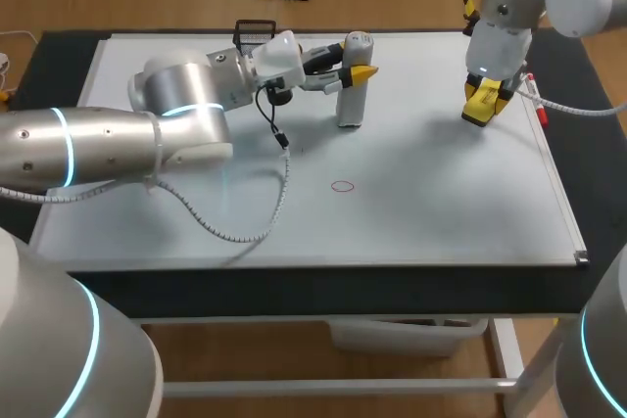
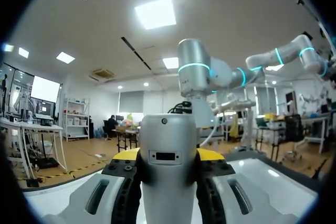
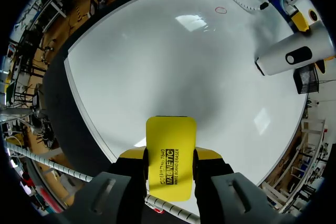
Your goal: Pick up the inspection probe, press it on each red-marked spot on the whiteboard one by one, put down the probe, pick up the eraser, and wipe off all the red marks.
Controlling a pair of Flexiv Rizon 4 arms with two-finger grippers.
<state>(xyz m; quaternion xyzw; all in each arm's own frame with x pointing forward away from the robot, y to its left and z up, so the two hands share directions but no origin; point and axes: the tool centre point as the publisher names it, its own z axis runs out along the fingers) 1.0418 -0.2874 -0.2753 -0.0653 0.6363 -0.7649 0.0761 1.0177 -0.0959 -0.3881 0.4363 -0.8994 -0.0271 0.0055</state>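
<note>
The left gripper [image 1: 359,73] is clenched on the upright grey-white cylindrical probe [image 1: 352,95], which stands on the flat white whiteboard [image 1: 421,212]. The right gripper [image 1: 487,103] grasps the yellow rectangular eraser [image 3: 170,135] near the board's right edge. One small red ring mark [image 1: 342,186] sits mid-board.

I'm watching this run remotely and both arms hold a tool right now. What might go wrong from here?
1. The probe stands tall and narrow on the whiteboard, held by the left gripper. If it is released carelessly, it may topple.
2. The right gripper, shut on the eraser, is far from the red mark. The left arm's cable lies on the board beside that mark and may snag during wiping.
</note>
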